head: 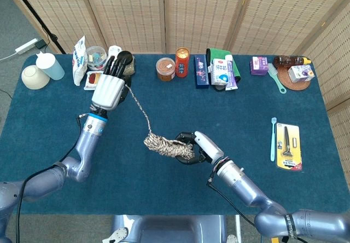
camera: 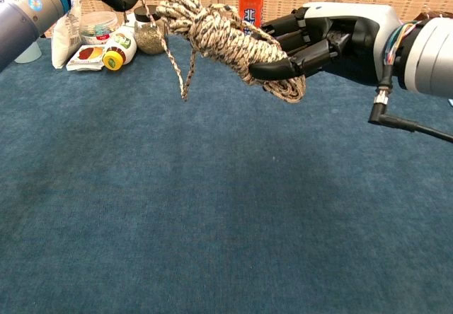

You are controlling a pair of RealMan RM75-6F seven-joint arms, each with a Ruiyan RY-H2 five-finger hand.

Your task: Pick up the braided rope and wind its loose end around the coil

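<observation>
Coil [camera: 226, 38] held off the table [head: 262, 106], gripped at 1 end by right hand [head: 198, 147]. Loose end [head: 139, 107] runs up-left to left hand [head: 111, 87], which pinches it. Slack loop hangs below; risk: wrap lands loose or slips off coil's free end.

Beige-and-brown flecked braided rope [head: 167, 146], deep teal tablecloth [head: 229, 117], orange-red can [head: 181, 62], black fingers [camera: 287, 66].

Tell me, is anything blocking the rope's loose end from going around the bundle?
Nothing visible does. The right hand holds the coil up off the table, and the loose end runs freely through open air to the left hand.
</observation>
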